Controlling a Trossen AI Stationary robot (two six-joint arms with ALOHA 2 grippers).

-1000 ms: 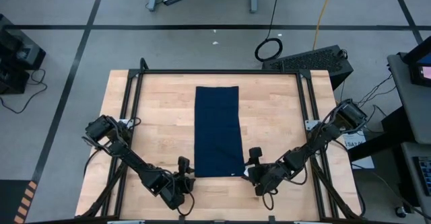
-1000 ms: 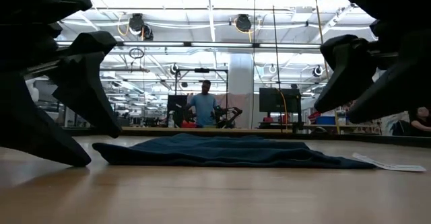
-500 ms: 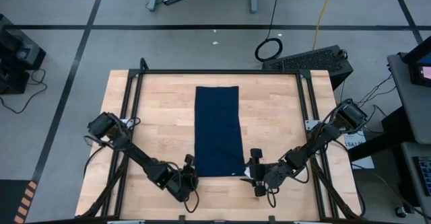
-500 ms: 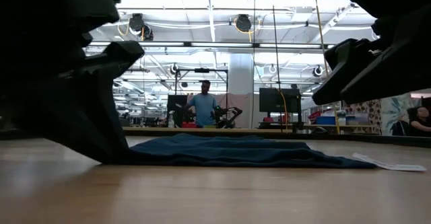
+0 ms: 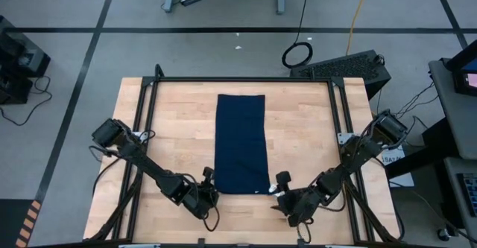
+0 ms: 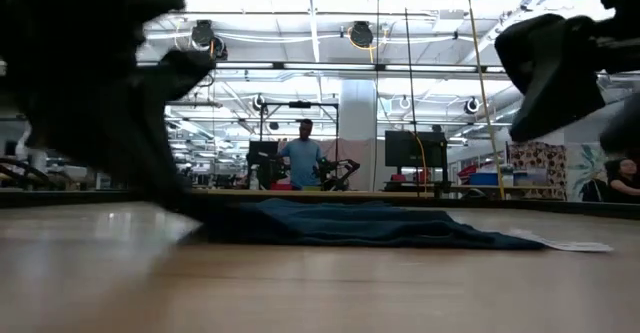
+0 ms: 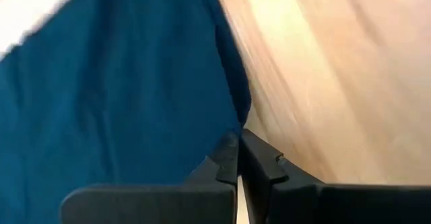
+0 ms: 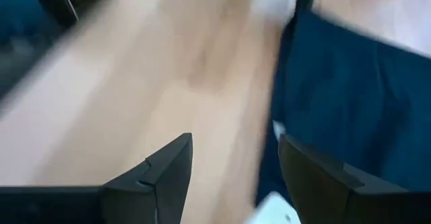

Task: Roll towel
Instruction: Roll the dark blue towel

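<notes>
The left gripper (image 5: 210,186), fingers pinched together on the near left corner of the dark navy rectangular cloth towel (image 5: 241,143), reaches low across the pale wooden table (image 5: 173,136). The right gripper (image 5: 282,191), one of two, waits partly open and empty beside the opposite corner. The single towel lies flat mid-table.

**Navy cloth on pale wood**

The towel (image 5: 241,144) is showing plain dark navy, unpatterned, with a small white tag (image 5: 265,191) at its near corner. The table (image 5: 182,136) is showing light, streaky wood grain inside a black frame. Both grippers, left (image 5: 209,194) and right (image 5: 285,194), are looking black.
</notes>
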